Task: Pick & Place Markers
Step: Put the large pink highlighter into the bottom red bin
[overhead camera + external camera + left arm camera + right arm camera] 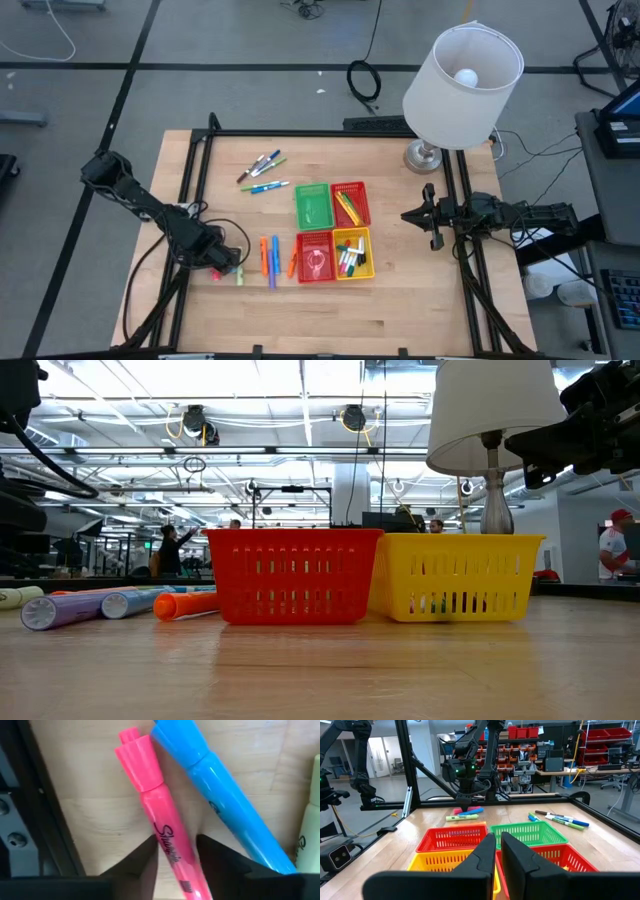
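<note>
My left gripper [213, 258] points down at the table's near left, its open fingers on either side of a pink marker [160, 815] that lies flat on the wood. A blue marker [225, 795] and a pale yellow one [311, 820] lie beside it. More markers lie loose near the baskets [270, 258] and farther back [262, 170]. Others sit in the far red basket [350, 203] and the yellow basket [352, 252]. My right gripper [432, 215] waits shut and level at the table's right edge. My left gripper comes from above, pointing down, its fingers [145, 857] lying across the pink marker's barrel [172, 847] below the cap. They stand very close on both sides; whether they touch it I cannot tell. The marker lies flat on the table.
Four small baskets stand together mid-table: green [313, 205], the far red one, a near red one [315, 255] and the yellow one. A table lamp [462, 85] stands at the far right corner. A black frame rail [190, 200] runs along the table's left side beside my left arm.
</note>
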`<state>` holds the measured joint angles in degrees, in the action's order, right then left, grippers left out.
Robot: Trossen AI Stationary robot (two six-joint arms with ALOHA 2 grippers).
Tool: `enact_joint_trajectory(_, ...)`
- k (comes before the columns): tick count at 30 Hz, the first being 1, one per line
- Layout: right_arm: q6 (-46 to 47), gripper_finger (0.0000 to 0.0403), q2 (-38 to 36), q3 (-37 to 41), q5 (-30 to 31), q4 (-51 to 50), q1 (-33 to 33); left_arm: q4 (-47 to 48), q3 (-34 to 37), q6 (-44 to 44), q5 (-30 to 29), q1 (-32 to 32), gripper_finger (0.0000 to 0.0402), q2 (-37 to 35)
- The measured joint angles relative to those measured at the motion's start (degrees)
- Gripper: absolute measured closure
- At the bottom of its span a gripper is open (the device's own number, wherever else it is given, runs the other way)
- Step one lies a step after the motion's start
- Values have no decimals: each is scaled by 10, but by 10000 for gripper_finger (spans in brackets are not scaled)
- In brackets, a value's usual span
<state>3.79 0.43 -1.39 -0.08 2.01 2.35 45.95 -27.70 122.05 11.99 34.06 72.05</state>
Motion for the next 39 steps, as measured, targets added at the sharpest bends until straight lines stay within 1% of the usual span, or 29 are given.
enact_joint_trajectory(4, 0, 385, 0, 0, 0, 0, 0, 0, 0, 0, -2, 0, 304, 0)
enact_joint_trajectory(8, 0, 385, 0, 0, 0, 0, 0, 0, -1, -3, -4, 0, 330, 0)
enact_joint_trajectory(11, 0, 385, 0, 0, 0, 0, 0, 1, -1, -4, -4, 0, 328, 0)
enact_joint_trajectory(16, 0, 385, 0, 0, 0, 0, 0, 2, 0, -4, -5, 0, 296, 0)
enact_joint_trajectory(18, 0, 385, 0, 0, 0, 0, 0, 2, 0, -4, -5, 0, 294, 0)
enact_joint_trajectory(26, 0, 385, 0, 0, 0, 0, 0, 0, -1, -7, -15, 0, 328, -1)
enact_joint_trajectory(35, 0, 385, 0, 0, 0, 0, 0, -11, -11, -76, -43, 1, 325, -1)
enact_joint_trajectory(37, 0, 385, 0, 0, 0, 0, 0, 14, -30, -82, -63, 2, 333, 1)
enact_joint_trajectory(39, 0, 385, 0, 0, 0, 0, 0, 47, -56, -94, -107, 3, 339, 0)
